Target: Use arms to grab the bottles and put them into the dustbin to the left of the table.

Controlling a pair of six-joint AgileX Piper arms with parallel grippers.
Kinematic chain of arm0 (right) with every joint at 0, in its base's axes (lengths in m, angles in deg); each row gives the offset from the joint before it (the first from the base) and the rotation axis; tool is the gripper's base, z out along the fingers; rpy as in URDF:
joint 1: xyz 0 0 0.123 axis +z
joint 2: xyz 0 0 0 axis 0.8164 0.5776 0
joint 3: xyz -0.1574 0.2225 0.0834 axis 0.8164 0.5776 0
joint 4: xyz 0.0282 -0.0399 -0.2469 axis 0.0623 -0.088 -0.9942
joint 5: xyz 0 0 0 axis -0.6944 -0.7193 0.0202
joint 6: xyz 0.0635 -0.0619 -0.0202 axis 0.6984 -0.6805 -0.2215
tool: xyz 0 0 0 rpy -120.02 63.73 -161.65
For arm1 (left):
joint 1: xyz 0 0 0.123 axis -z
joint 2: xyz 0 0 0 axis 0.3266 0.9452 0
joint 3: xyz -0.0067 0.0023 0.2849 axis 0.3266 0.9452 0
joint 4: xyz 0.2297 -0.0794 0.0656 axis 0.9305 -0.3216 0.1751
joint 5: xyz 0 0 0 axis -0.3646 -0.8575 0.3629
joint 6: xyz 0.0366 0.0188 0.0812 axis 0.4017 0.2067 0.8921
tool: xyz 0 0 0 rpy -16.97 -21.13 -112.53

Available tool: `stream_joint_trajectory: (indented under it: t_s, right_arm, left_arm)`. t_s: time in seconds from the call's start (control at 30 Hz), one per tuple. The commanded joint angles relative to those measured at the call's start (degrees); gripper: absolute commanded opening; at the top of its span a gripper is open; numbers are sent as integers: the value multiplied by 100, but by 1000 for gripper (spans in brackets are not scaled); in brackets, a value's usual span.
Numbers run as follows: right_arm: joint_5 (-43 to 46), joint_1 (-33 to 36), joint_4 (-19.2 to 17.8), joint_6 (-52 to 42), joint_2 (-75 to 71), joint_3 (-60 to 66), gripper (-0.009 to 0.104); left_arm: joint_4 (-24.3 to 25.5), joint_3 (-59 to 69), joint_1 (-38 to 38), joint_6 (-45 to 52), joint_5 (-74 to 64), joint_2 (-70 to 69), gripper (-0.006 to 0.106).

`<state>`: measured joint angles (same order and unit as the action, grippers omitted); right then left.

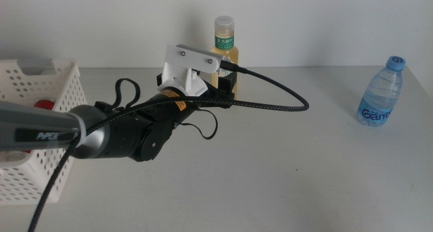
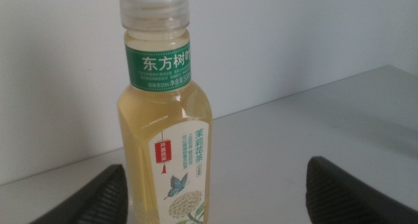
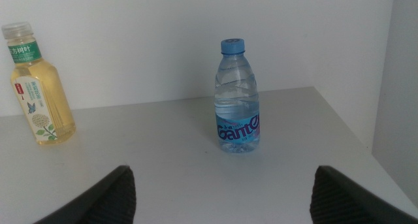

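The yellowish tea bottle (image 1: 224, 48) stands upright at the back of the table (image 1: 284, 171). My left gripper (image 1: 227, 85) reaches for it from the left, open, with the bottle (image 2: 163, 119) still ahead of its jaws and nearer one of them; left gripper (image 2: 221, 188). The clear water bottle (image 1: 382, 90) with a blue cap stands upright at the far right. My right gripper (image 3: 228, 198) is open and empty, well short of the water bottle (image 3: 238, 100); this arm is out of the middle view. The white dustbin (image 1: 57, 80) stands at the left; something red (image 1: 44, 105) shows inside it.
The left arm's black cable (image 1: 284, 97) loops out over the table to the right of the tea bottle. A white wall runs behind the table. The tea bottle also shows in the right wrist view (image 3: 38, 87), far to the side of the water bottle.
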<state>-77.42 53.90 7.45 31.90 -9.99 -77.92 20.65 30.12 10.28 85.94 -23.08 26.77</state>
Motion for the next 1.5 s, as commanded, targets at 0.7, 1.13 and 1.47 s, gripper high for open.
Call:
stream_joint_trajectory:
  t_s: [0.7,1.13,1.47]
  right_arm:
    - [413,-38,-45,-35,-124,-56,94]
    - [413,-38,-45,-35,-124,-56,94]
    - [413,-38,-45,-35,-124,-56,94]
  left_arm:
    - [-476,-2221,-144,18,-308,1201,94]
    - [-470,-2927,-144,135,-610,1573,94]
    - [-470,-3127,-177,237,-568,1831,94]
